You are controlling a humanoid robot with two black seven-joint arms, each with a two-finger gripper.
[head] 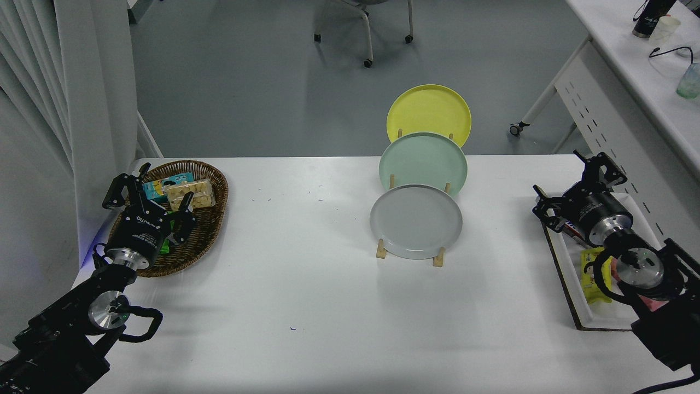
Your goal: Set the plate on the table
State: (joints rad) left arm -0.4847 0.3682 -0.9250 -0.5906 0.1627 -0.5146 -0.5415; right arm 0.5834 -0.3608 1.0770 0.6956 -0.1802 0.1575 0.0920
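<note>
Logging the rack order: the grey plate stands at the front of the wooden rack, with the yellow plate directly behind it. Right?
Not quite. The head view shows the mint green plate directly behind the grey plate; the yellow plate stands last in the wooden rack.

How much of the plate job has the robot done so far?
Nothing looks done yet. The grey plate stands on edge in the wooden rack, in front of the mint green plate and the yellow plate. The right gripper is open and empty, over the tray at the table edge. The left gripper sits over the basket. Reaching, grasping, lifting and laying the plate flat all remain.
</note>
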